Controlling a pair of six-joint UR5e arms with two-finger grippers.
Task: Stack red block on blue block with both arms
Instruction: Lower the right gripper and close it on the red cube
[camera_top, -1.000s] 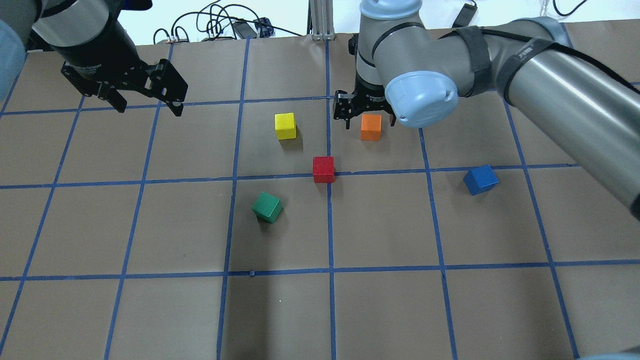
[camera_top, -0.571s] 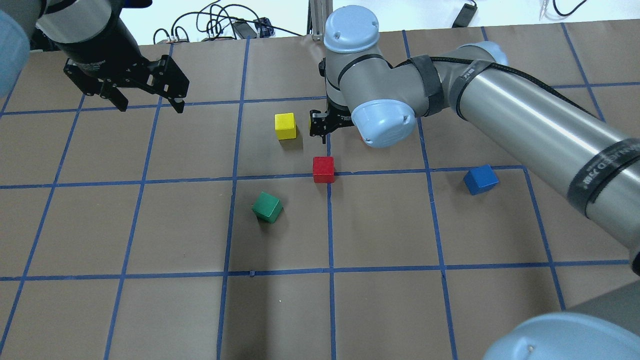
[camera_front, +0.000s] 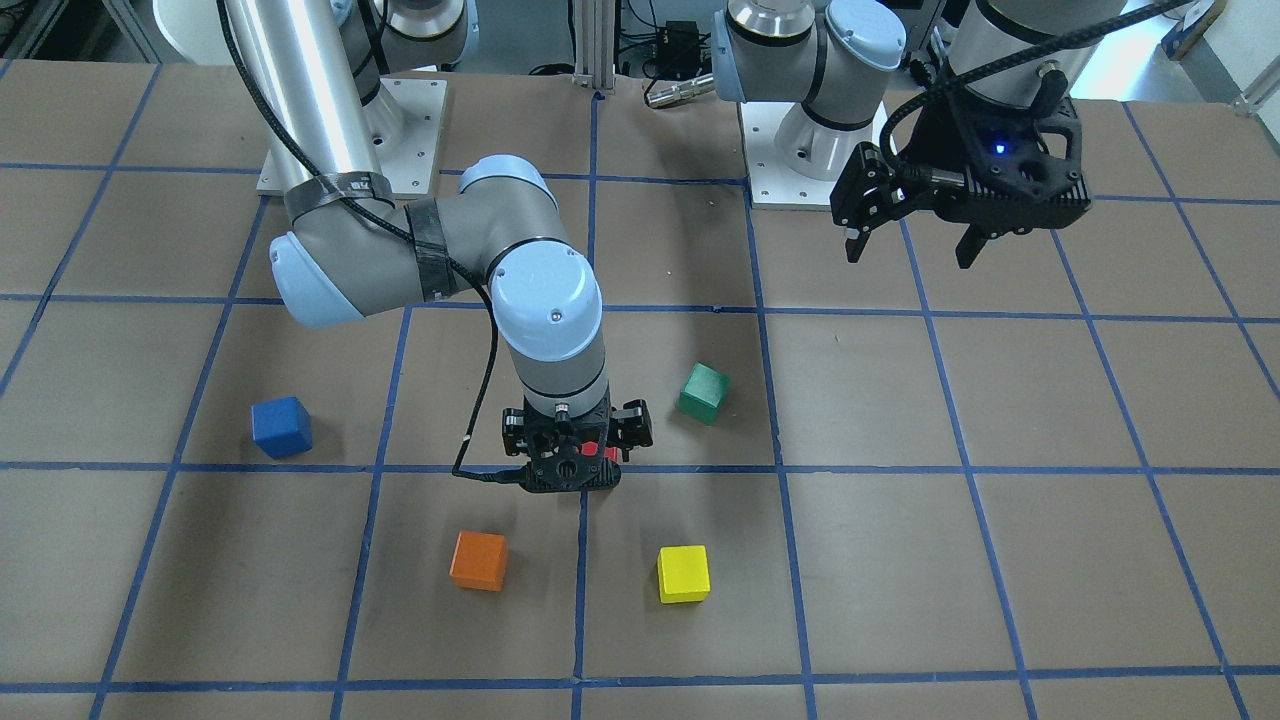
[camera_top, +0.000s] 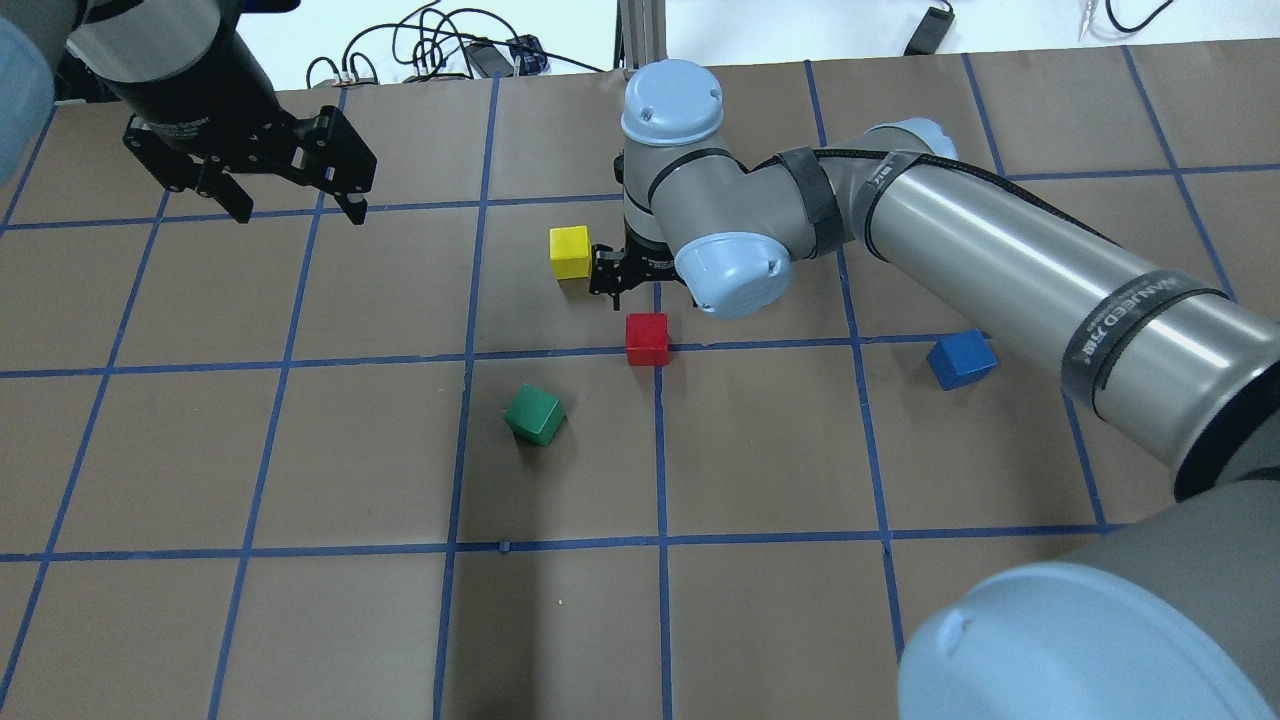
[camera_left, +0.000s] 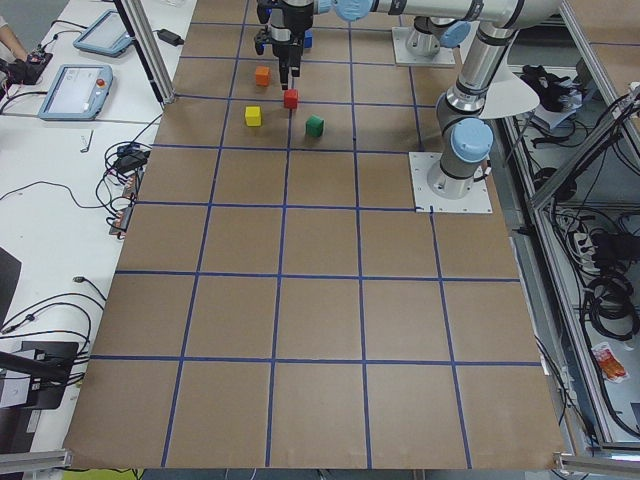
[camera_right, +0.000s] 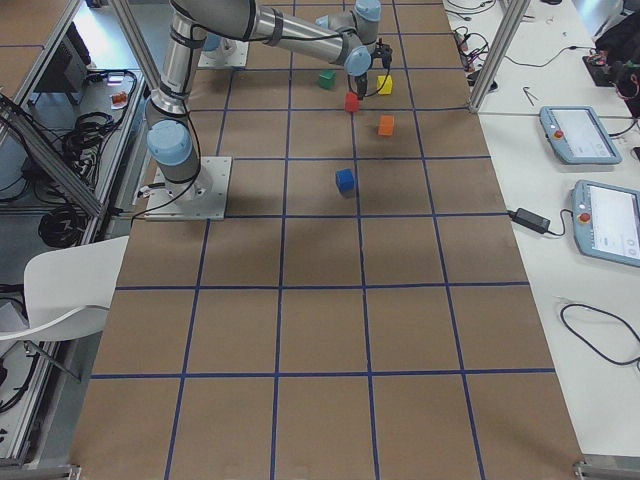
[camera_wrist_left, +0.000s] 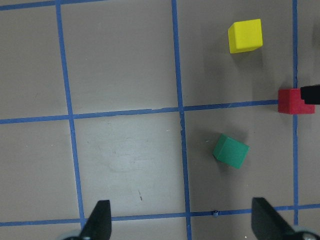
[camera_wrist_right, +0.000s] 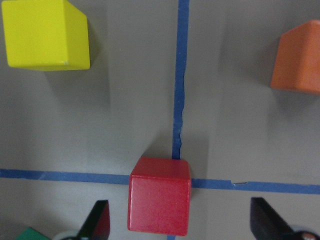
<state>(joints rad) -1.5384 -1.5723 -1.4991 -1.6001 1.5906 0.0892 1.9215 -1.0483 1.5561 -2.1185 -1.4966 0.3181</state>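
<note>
The red block (camera_top: 647, 338) lies on a blue tape crossing mid-table; it also shows in the front view (camera_front: 602, 452). My right gripper (camera_top: 640, 285) is open and hangs right over it. In the right wrist view the red block (camera_wrist_right: 160, 195) sits between the two fingers (camera_wrist_right: 98, 220), not touching them. The blue block (camera_top: 960, 358) lies alone to the right, but on the left in the front view (camera_front: 281, 426). My left gripper (camera_top: 300, 215) is open and empty, held high at the far left, away from all the blocks.
A yellow block (camera_top: 570, 251) lies just left of the right gripper. An orange block (camera_front: 479, 560) lies beyond the red block and is hidden by the right wrist in the overhead view. A green block (camera_top: 535, 414) lies tilted, near-left of the red block.
My right arm has swung left and nearer, from over the orange block to over the red block, with its jaws still open. The left gripper has barely moved. No block has moved.
</note>
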